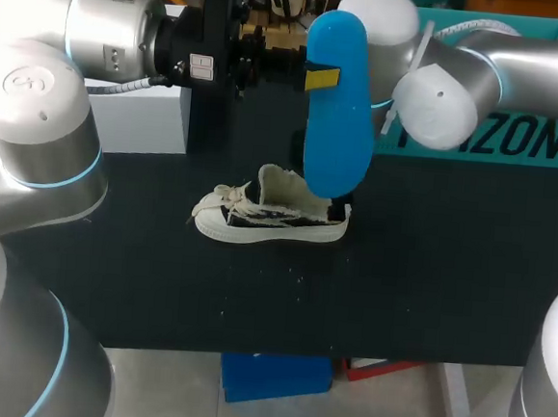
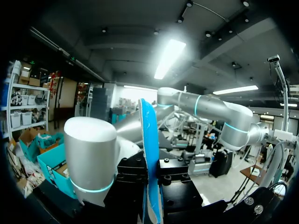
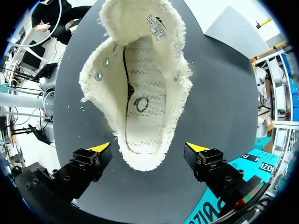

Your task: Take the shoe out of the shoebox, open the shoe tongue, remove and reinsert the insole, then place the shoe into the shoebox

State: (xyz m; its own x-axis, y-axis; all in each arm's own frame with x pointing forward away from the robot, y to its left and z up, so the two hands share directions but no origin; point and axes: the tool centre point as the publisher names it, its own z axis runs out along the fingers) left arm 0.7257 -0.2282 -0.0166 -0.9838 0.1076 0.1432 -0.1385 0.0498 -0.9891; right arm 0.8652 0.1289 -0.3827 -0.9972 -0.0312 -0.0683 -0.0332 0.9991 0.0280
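Note:
A blue insole [image 1: 337,107] hangs upright above the table, and my left gripper [image 1: 314,76] is shut on its edge. In the left wrist view the insole [image 2: 150,154] stands edge-on between the black fingers [image 2: 135,175]. The cream and black shoe [image 1: 273,218] lies on the black table, toe to the left, with its tongue folded open. My right gripper [image 3: 148,148] hangs open just over the shoe's heel. Its yellow fingertips [image 3: 100,147] stand either side of the shoe [image 3: 140,93], whose mouth gapes and shows the bare inner sole. In the head view the insole hides most of the right gripper.
A white box [image 1: 136,115] stands at the back left. The teal shoebox [image 1: 516,140] sits at the back right behind my right arm [image 1: 443,86]. The dark table [image 1: 427,297] is bare in front of the shoe.

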